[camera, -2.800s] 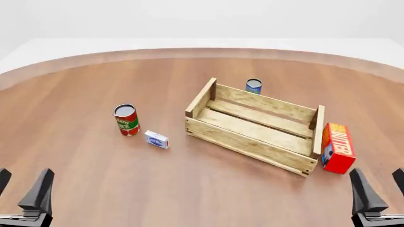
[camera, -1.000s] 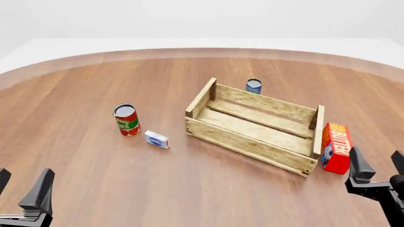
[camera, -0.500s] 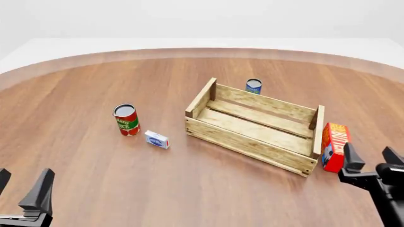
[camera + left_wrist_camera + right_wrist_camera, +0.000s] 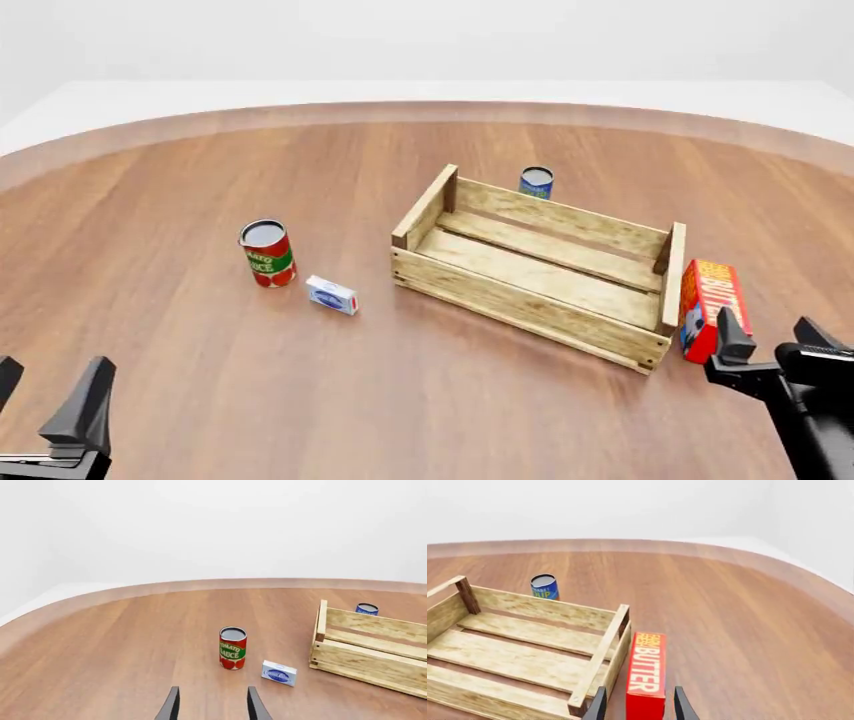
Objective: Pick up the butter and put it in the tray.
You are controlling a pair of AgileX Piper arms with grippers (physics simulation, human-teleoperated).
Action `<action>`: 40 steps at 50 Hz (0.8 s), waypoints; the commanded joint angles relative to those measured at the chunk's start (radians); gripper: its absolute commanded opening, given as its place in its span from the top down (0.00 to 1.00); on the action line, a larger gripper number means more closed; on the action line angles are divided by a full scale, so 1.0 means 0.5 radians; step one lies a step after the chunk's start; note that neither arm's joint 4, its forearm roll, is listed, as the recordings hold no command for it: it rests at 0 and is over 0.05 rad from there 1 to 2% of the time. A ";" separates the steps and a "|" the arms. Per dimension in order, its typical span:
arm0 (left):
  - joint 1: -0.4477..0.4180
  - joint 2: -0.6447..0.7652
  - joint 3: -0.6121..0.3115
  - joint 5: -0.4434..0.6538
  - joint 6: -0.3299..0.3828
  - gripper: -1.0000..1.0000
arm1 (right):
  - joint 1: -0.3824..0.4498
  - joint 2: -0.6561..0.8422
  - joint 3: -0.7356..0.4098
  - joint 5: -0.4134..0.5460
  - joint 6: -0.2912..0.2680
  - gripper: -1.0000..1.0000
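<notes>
Right wrist view: the butter [image 4: 646, 672] is seen standing on edge on the table, just beside the outer end wall of the tray [image 4: 602, 652], with the right gripper [image 4: 637, 706] held spread so that a finger lies to either side of the carton's near end. A sound grasp is best made by lowering the fingers squarely along the carton's long faces, keeping the inner finger out of the tray wall. The left gripper [image 4: 211, 706] is spread and idle, well apart.

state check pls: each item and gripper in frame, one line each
butter: upright on the table beside the tray, not gripped
tray: upright, nothing inside
tomato sauce can: standing
blue can: standing behind the tray
small white-and-blue box: lying flat
right gripper: open, close to the butter
left gripper: open, holding nothing
</notes>
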 commanded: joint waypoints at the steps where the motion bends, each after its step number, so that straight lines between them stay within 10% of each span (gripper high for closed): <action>1: 0.000 0.000 0.000 0.000 0.000 0.00 | -0.013 0.097 0.000 -0.064 -0.002 0.00; 40: 0.000 0.000 0.000 0.000 0.000 0.00 | -0.014 0.305 -0.137 -0.064 -0.009 0.00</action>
